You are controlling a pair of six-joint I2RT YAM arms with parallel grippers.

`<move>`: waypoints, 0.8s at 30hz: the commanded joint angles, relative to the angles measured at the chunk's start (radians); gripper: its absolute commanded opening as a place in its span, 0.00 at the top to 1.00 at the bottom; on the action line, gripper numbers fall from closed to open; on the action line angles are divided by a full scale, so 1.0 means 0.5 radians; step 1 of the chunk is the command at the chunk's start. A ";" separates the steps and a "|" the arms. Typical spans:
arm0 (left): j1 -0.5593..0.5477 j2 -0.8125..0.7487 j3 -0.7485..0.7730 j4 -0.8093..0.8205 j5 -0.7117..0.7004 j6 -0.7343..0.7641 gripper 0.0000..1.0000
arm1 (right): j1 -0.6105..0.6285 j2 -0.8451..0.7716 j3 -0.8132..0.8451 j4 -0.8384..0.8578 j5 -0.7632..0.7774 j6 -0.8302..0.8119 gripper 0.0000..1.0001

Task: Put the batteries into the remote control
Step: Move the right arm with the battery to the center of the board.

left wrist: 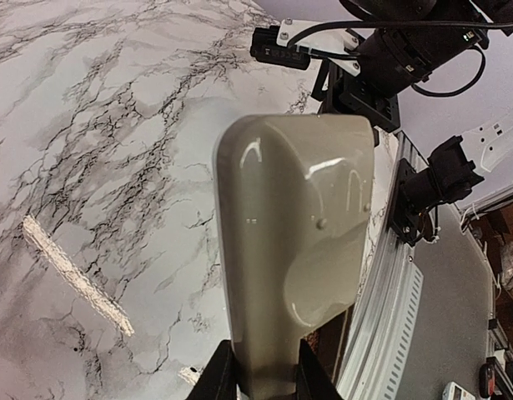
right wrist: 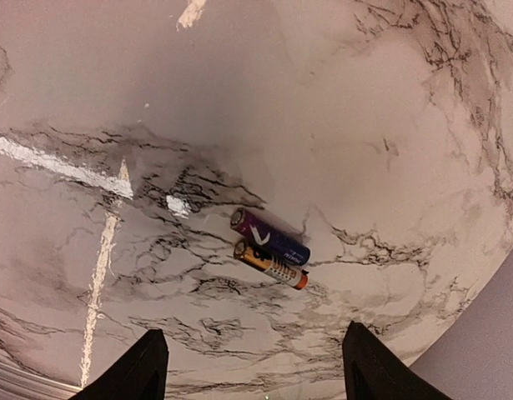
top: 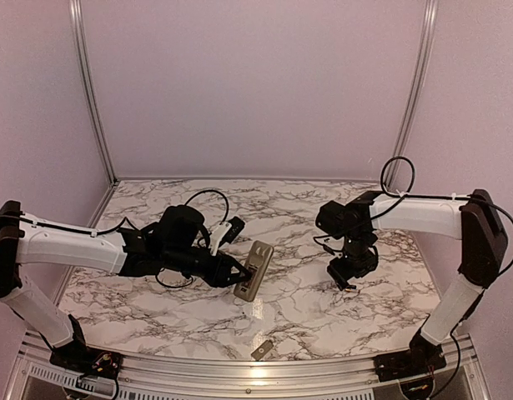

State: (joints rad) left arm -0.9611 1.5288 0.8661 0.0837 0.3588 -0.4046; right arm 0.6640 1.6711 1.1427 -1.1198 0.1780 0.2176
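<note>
Batteries [right wrist: 271, 250] lie touching, just ahead of our right gripper [right wrist: 254, 330], jaws spread; closing could catch both or roll one away. Our left gripper [left wrist: 264, 371] clamps the remote control [left wrist: 294, 242], which may twist.

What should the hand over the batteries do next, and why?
Probably lower the right gripper and close on one of the batteries: its jaws are open above them, and the left gripper holds the remote control.
</note>
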 commanded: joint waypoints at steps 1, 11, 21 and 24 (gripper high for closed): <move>0.013 -0.074 -0.025 0.094 0.040 0.013 1.00 | -0.026 -0.042 0.006 -0.019 0.018 0.065 0.31; 0.014 -0.085 -0.014 0.112 0.068 0.016 1.00 | -0.082 0.166 0.019 -0.016 0.010 0.058 0.30; 0.014 -0.119 -0.041 0.136 0.084 0.017 1.00 | -0.156 0.303 0.047 -0.019 0.039 0.052 0.30; 0.014 -0.140 -0.055 0.139 0.079 0.019 1.00 | -0.176 0.342 0.072 -0.021 0.031 0.028 0.30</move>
State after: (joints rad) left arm -0.9611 1.5009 0.8581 0.1158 0.3870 -0.4046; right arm 0.5953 1.8179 1.1419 -1.1271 0.1787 0.2356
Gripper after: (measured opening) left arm 0.212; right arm 0.699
